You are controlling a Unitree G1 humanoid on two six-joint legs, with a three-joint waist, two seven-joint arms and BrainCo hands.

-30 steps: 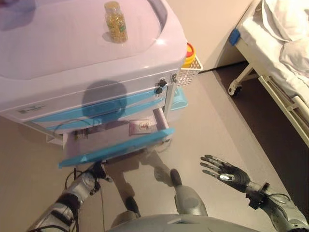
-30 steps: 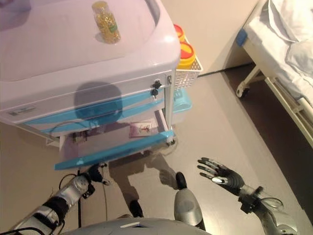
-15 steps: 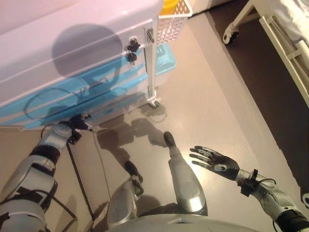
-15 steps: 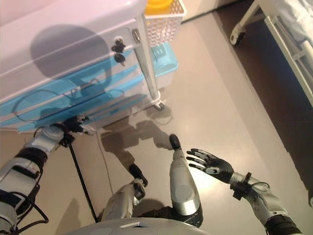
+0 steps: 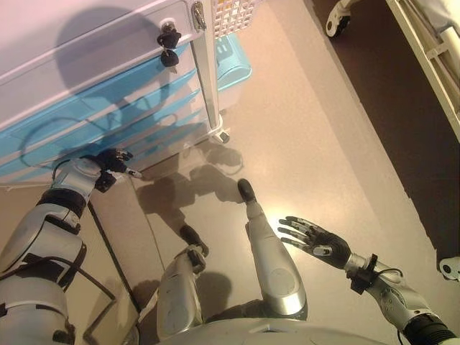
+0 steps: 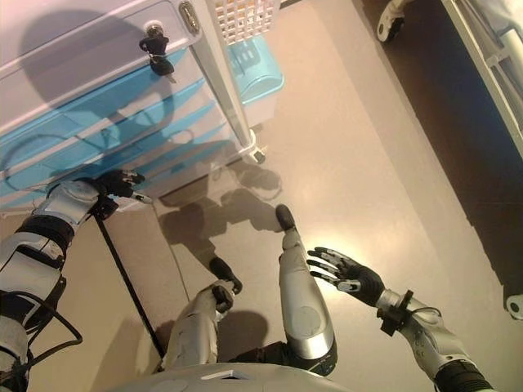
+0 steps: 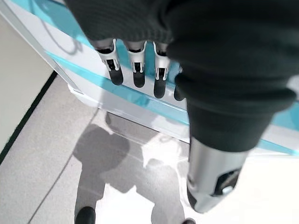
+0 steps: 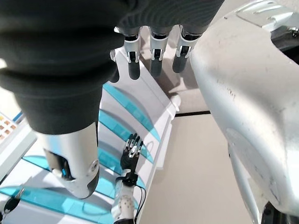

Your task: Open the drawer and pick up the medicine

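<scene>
The white cart [image 5: 93,65] has several drawers with blue handle strips [image 5: 43,154], and all the fronts look flush. My left hand [image 5: 108,159] is at a drawer front above the lowest one. In the left wrist view its straight fingers [image 7: 135,70] point at a blue strip [image 7: 145,100]. It also shows in the right wrist view [image 8: 131,149], open beside the drawers. My right hand [image 5: 316,241] is open, palm up, low over the floor at the lower right, holding nothing. No medicine shows in any view.
Keys hang in the lock [image 5: 169,36] at the cart's upper right corner. A white mesh basket [image 5: 233,8] and a blue bin [image 5: 233,61] hang at the cart's right side. A cart wheel [image 5: 223,136] stands on the floor. A bed frame with a caster [image 5: 336,20] is at the far right.
The camera has tilted down, so the cart top and bottle have left the view. The drawer that stood open with a packet inside now looks flush. My left hand has moved to the drawer front.
</scene>
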